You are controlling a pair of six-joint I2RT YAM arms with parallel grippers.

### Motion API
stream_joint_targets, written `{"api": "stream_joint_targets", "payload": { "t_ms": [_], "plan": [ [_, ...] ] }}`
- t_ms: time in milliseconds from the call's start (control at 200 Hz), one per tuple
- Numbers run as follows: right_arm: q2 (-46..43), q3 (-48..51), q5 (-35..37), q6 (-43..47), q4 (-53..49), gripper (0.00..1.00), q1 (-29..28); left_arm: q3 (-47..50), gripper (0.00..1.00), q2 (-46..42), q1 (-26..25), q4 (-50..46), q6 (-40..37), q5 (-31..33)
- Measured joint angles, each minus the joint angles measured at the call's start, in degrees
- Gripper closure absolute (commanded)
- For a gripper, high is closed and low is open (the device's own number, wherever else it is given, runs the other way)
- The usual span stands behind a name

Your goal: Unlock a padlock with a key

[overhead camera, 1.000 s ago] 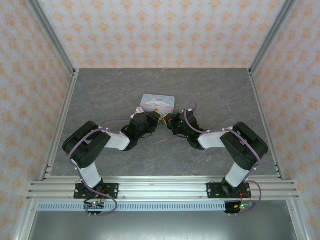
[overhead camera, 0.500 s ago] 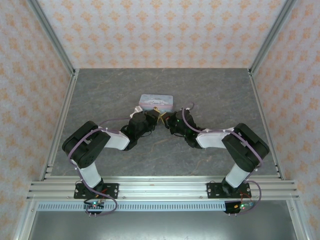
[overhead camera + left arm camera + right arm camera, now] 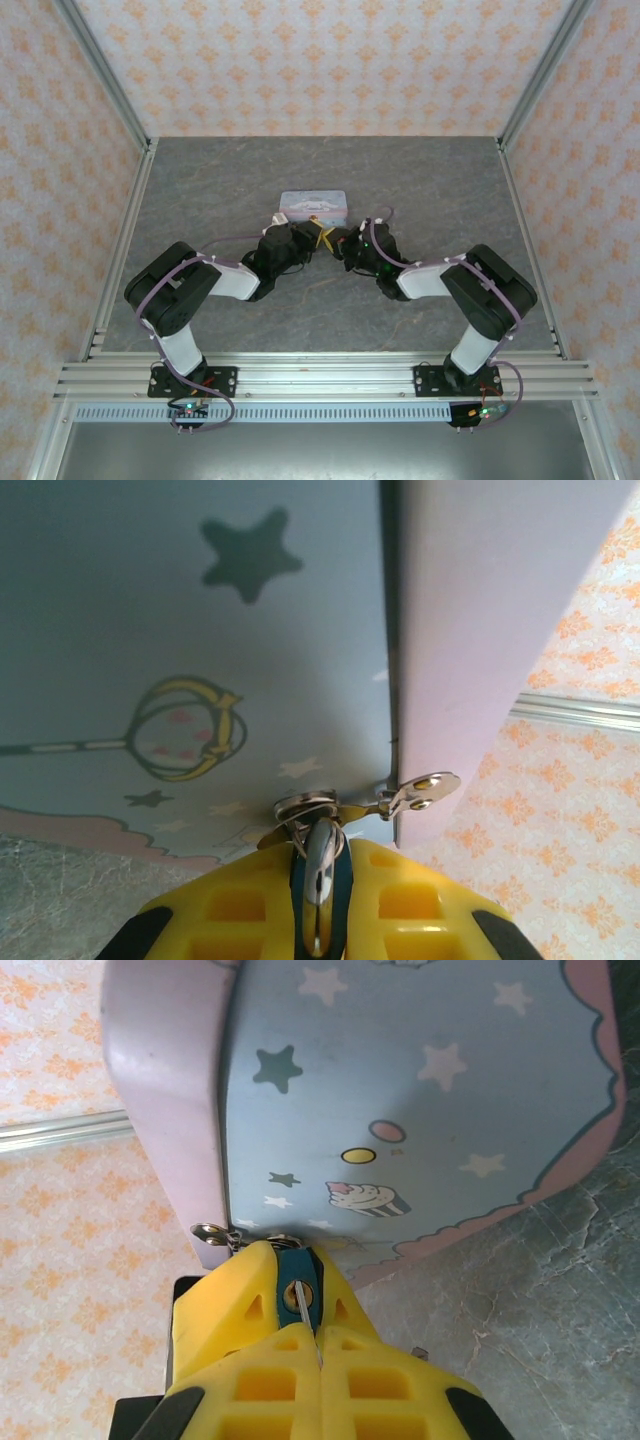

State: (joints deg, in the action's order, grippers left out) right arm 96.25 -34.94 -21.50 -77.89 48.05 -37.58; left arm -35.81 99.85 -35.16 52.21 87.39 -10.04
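The left arm [image 3: 235, 280] rises from its base at the near edge, folds at the elbow and reaches inward across the grey counter [image 3: 200, 190], wrist low. The left jaws, with yellow fingers [image 3: 235, 910], are pinched on the body of the dark blue-teal padlock [image 3: 320, 895], whose metal shackle meets the small hasp [image 3: 415, 792] on the pastel cartoon tin [image 3: 314, 205]. The tin sits mid-counter just beyond both wrists, lid shut, its inside hidden. The right arm [image 3: 425, 280] mirrors the left, elbow bent, reaching inward so both sets of fingertips meet at the tin's near side. The right jaws are pressed together on a thin metal key [image 3: 308, 1335], its tip at the padlock's golden keyhole. How far it is in cannot be told.
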Motion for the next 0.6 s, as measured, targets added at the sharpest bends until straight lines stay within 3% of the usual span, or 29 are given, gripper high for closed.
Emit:
{"api": "stream_joint_targets", "payload": {
  "t_ms": [596],
  "plan": [
    [0.02,2.01,-7.10,0.15,2.99,1.00,3.65,0.00,1.00,-0.09,-0.48,0.04,0.00,-1.05]
  ]
}}
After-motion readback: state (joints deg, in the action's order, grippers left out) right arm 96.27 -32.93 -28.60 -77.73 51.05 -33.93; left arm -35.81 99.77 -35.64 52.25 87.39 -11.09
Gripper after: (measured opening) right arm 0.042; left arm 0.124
